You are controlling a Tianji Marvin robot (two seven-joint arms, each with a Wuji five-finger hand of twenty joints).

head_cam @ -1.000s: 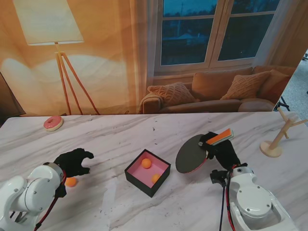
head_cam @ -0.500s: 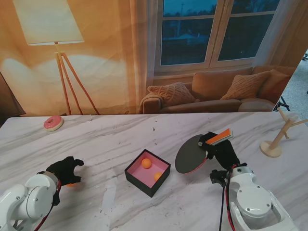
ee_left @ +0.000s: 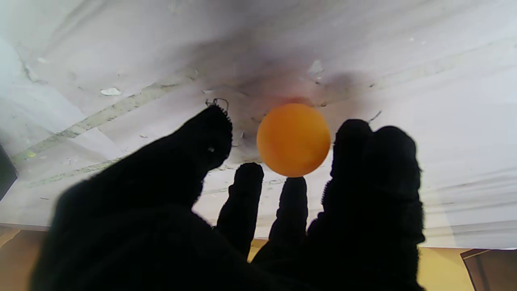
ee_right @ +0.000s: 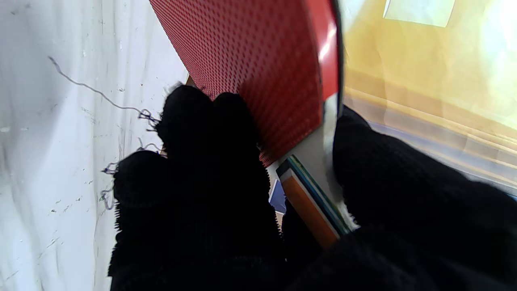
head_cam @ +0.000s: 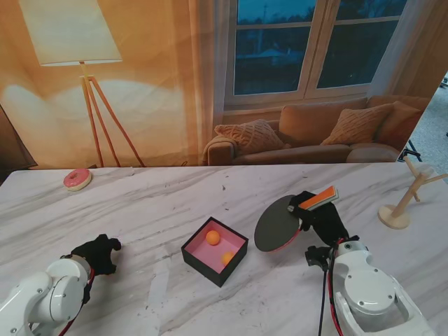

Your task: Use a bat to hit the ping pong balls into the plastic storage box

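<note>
Ping pong balls are the objects of this task, and two orange ones already lie inside the plastic storage box, a small black box with a pink inside, sitting near the middle of the marble table. A third orange ball rests on the table at the robot's left, hidden in the stand view by the left hand. In the left wrist view, that hand's black-gloved fingers are spread around the ball, not closed on it; whether any fingertip touches it cannot be told. To the right of the box, well apart from that ball, the right hand grips the bat by its handle, fingers wrapped tightly, the red face tilted and held off the table beside the box. By this showing, two balls are done and at least one is left to hit. A pink donut and a wooden rack stand far from the action.
</note>
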